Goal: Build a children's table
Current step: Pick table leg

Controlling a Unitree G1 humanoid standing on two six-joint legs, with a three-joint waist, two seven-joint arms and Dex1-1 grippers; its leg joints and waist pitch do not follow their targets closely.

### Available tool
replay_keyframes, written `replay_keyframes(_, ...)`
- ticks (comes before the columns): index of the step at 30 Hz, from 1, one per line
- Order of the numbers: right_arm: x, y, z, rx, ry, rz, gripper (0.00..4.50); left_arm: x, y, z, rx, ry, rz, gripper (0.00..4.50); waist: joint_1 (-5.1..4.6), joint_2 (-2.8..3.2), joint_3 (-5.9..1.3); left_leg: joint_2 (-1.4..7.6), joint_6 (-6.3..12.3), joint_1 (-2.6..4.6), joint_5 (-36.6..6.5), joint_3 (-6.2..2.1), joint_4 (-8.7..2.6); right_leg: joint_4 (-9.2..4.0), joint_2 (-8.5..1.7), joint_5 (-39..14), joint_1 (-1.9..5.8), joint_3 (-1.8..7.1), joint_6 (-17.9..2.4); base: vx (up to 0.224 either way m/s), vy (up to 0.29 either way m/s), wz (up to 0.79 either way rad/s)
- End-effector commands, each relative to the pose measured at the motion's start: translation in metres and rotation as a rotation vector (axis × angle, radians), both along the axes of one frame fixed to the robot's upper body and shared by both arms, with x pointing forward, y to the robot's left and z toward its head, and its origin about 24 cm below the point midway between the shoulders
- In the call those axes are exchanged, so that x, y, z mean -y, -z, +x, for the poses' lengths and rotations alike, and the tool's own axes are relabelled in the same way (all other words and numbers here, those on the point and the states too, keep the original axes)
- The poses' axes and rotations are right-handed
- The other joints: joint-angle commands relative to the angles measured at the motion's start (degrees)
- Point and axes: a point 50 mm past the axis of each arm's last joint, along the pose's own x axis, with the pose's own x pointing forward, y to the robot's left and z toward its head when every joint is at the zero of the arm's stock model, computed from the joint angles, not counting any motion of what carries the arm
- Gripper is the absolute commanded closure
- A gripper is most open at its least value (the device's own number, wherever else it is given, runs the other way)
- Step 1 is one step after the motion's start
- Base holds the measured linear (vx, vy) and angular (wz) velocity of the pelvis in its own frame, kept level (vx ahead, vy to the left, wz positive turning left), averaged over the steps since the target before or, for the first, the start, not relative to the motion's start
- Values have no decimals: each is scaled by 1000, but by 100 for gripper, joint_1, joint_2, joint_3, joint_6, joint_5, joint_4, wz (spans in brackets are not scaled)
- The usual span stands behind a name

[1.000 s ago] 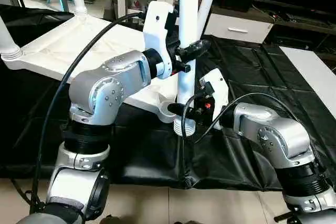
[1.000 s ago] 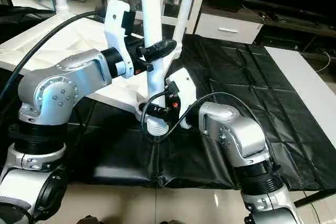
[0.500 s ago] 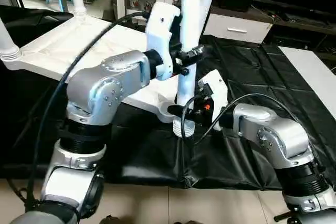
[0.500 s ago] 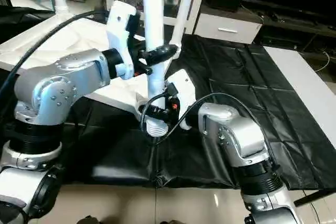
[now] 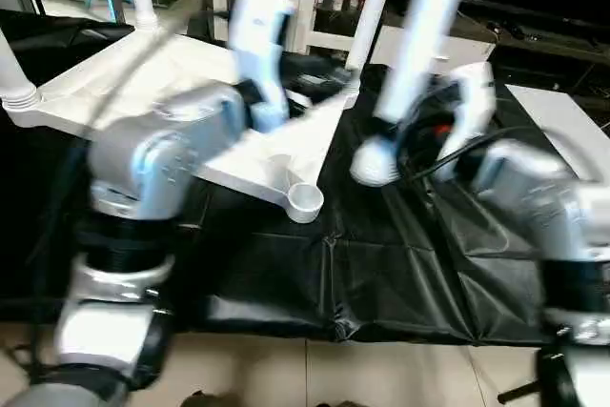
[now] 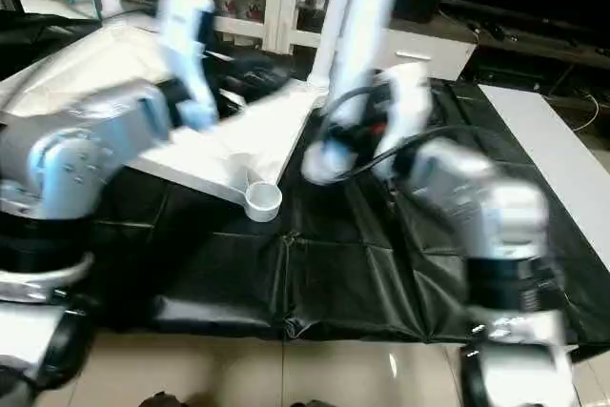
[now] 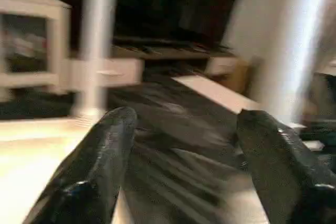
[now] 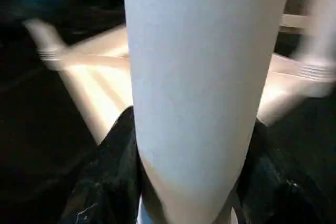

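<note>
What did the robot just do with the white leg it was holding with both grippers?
The left gripper let go and now hangs open. The right gripper, gripping the leg, swung it away from the near corner socket, out over the black mat. The tabletop and its other legs stayed put.

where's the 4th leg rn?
Head views: the fourth leg is clamped in the right gripper, tilted, its threaded end over the black mat right of the tabletop's empty near-corner socket.

both arms blurred, leg [image 5: 424, 30] top cropped

Silver forearms [image 5: 162, 154]; white wrists; black claw fingers [image 7: 100, 161]; black cables.
</note>
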Motion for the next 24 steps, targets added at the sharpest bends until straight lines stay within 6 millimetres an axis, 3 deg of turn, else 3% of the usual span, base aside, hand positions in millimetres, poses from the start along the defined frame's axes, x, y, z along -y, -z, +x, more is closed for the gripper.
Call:
replay_keyframes(1, 21, 4, 0, -40, 76, 14, 263, -18, 10, 9, 22, -106, 105, 80, -17, 136, -440, -89, -307, 16, -830, 113, -429, -373, -169, -1468, 396, 162, -486, 0, 0, 0)
replay_keyframes(3, 25, 4, -2, -53, 75, 45, 263, -27, 18, 12, 33, -144, 229, 80, -20, 141, -452, -78, -295, 21, -790, 105, -430, -341, -181, -1439, 399, 166, -448, 0, 0, 0)
replay_keyframes(6, 29, 4, -6, -103, 45, 140, 263, -30, 41, 14, 50, -94, 447, 80, -8, 124, -459, -65, -243, 38, -586, 108, -427, -311, -181, -1076, 387, 162, -691, 0, 0, 0)
replay_keyframes(7, 30, 4, -7, -108, 41, 150, 263, -29, 47, 14, 52, -65, 499, 80, -4, 146, -460, -53, -278, 41, -568, 117, -427, -276, -203, -983, 388, 174, -800, 0, 0, 0)
replay_keyframes(10, 30, 5, -8, -110, 36, 144, 263, -23, 61, 12, 58, 26, 565, 80, 28, 123, -450, -52, -279, 40, -647, 127, -432, -305, -219, -1114, 383, 172, -849, 0, 0, 0)
replay_keyframes(11, 29, 7, -8, -111, 34, 135, 263, -18, 72, 10, 57, 98, 618, 80, 24, 127, -451, -50, -299, 30, -661, 126, -438, -294, -227, -1134, 393, 177, -855, 0, 0, 0)
replay_keyframes(12, 26, 10, -10, -114, 23, 111, 263, -10, 97, 6, 14, 235, 710, 80, 23, 156, -424, -61, -292, 32, -796, 129, -456, -372, -226, -1403, 373, 174, -746, 0, 0, 0)
replay_keyframes(13, 23, 12, -11, -116, 16, 99, 263, -8, 109, 4, -17, 292, 748, 80, 18, 146, -433, -60, -320, 30, -841, 126, -454, -356, -234, -1465, 380, 181, -722, 0, 0, 0)
replay_keyframes(14, 20, 13, -13, -116, 9, 100, 263, -10, 118, 5, -16, 329, 827, 80, 30, 187, -451, -54, -360, 35, -822, 115, -454, -337, -248, -1443, 385, 188, -708, 0, 0, 0)
replay_keyframes(16, 18, 12, -14, -119, 3, 109, 263, -13, 124, 7, 4, 359, 913, 80, 9, 165, -460, -55, -353, 23, -838, 108, -460, -338, -241, -1387, 393, 190, -680, 0, 0, 0)
replay_keyframes(19, 10, 13, -20, -125, -34, 113, 263, -24, 137, 12, -74, 383, 995, 80, -9, 249, -447, -52, -388, 36, -1025, 93, -462, -341, -255, -1470, 392, 192, -760, 0, 0, 0)
replay_keyframes(21, 9, 14, -22, -127, -43, 111, 264, -28, 140, 13, -88, 395, 1026, 80, 0, 223, -445, -58, -351, 46, -1062, 103, -460, -375, -250, -1551, 382, 191, -754, 0, 0, 0)
replay_keyframes(24, 8, 16, -26, -131, -51, 102, 264, -37, 145, 20, -102, 381, 1082, 80, 2, 237, -432, -51, -345, 46, -1141, 98, -466, -381, -255, -1608, 379, 192, -814, 0, 0, 0)
